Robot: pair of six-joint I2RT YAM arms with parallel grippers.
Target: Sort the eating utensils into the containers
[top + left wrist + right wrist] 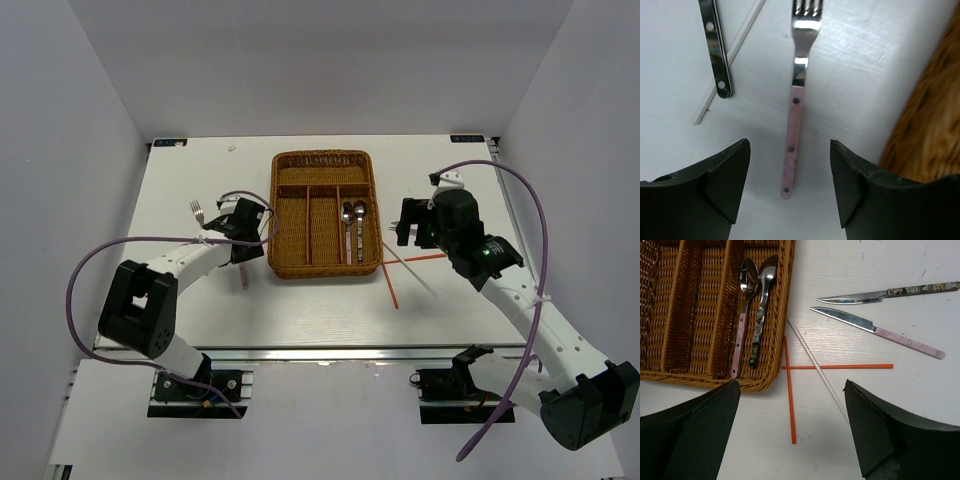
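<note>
The pink-handled fork (795, 107) lies flat on the table just outside the left wall of the wicker tray (935, 115). My left gripper (789, 150) hangs over its handle, fingers spread to either side and touching nothing. My right gripper (791, 390) is also wide apart and empty, above the crossed red chopsticks (789, 400) and a white chopstick (817, 360) off the tray's right wall. Two knives (880, 330) lie farther out from it. Two spoons (747, 285) sit in the tray's rightmost narrow compartment (one pink-handled, one dark). I judge the step in hand is picking up the fork. I need to go lower, close squarely across the thin handle, then carry it over the rim into a narrow compartment.
</note>
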